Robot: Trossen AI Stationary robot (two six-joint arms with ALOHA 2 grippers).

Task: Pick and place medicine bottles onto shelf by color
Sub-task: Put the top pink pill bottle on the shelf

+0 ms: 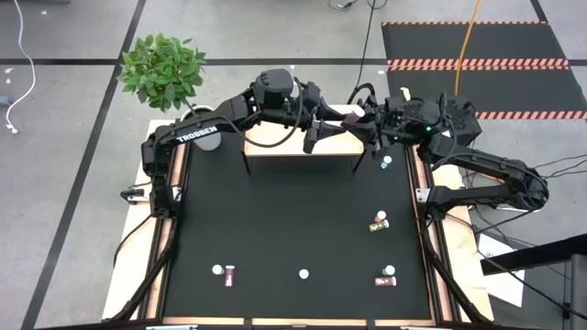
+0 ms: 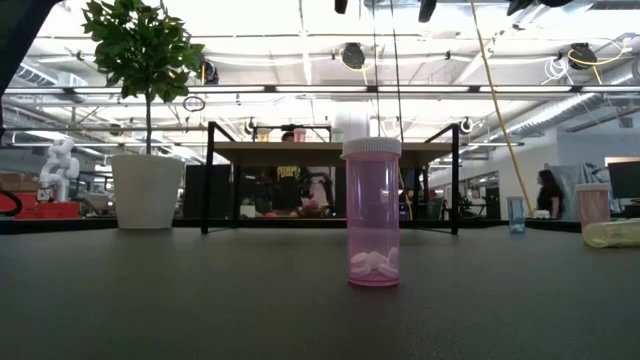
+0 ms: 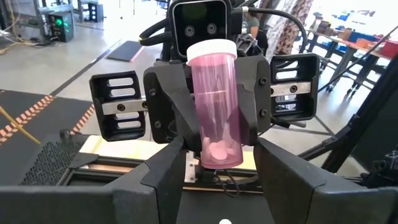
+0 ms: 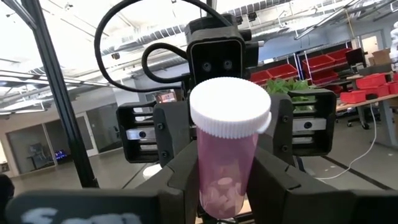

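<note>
A pink medicine bottle [image 3: 214, 106] with a white cap is held upright in the air over the far edge of the table, above the wooden shelf [image 1: 275, 137]. My right gripper [image 4: 229, 158] is shut on it and also shows in the high view [image 1: 369, 125]. My left gripper [image 3: 222, 142] faces it from the other side, in the high view [image 1: 321, 121]. It is open, with one finger on each side of the bottle's lower body. I cannot tell whether those fingers touch it. Other bottles stand or lie on the black mat. My right gripper pinches the pink bottle's body [image 4: 208, 168] below the cap between its two fingers [image 3: 168, 106]. The fingers come level from the table's right side. The bottle stands upright with its cap up, lifted clear above the shelf.
A pink bottle [image 2: 372, 210] stands mid-mat near the front edge. A teal bottle [image 1: 386, 163] and an olive one [image 1: 379, 221] are at the right. Magenta bottles lie at the front left [image 1: 229, 275] and front right [image 1: 386, 280]. A potted plant [image 1: 163, 69] stands at the far left corner.
</note>
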